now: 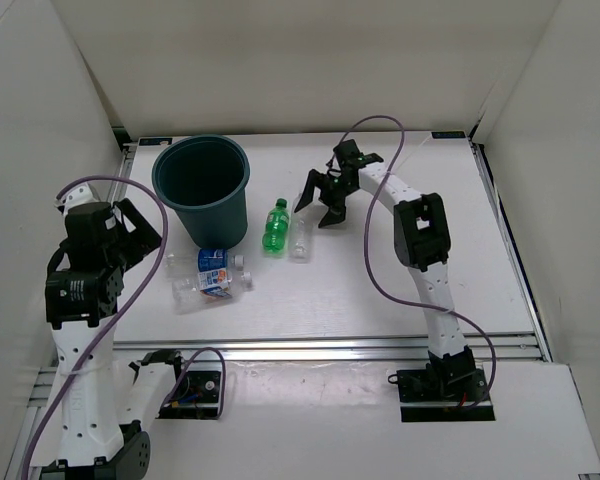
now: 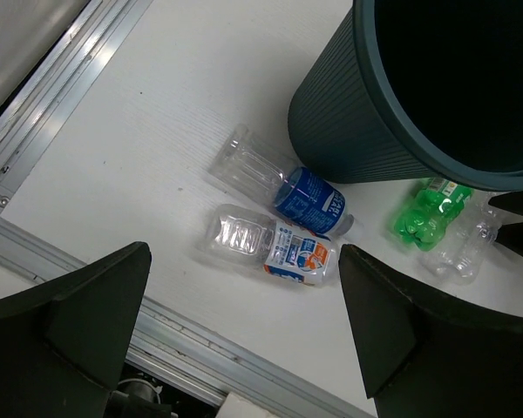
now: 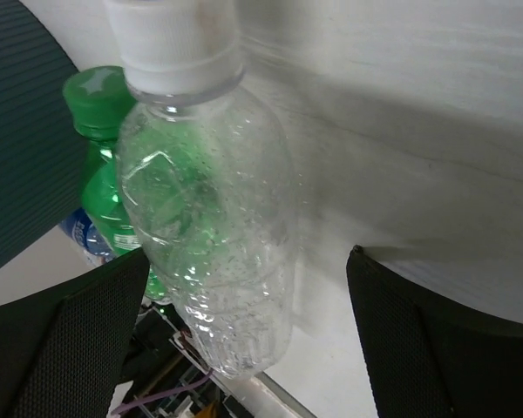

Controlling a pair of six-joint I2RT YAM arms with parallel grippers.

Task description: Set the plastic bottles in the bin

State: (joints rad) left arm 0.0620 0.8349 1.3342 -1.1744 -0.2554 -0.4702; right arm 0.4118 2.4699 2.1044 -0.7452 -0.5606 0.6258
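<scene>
my R gripper [image 3: 248, 259] open, near clear white-capped plastic bottle [image 3: 211, 183], not touching | my L gripper [image 2: 244, 252] open, beside dark teal round plastic bin [image 2: 344, 117]

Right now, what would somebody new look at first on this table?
Probably the big dark teal bin standing at the back left of the table. Next, the bright green bottle lying just right of it, with a clear bottle beside it and the right gripper open over that one. Two labelled bottles lie in front of the bin.
</scene>
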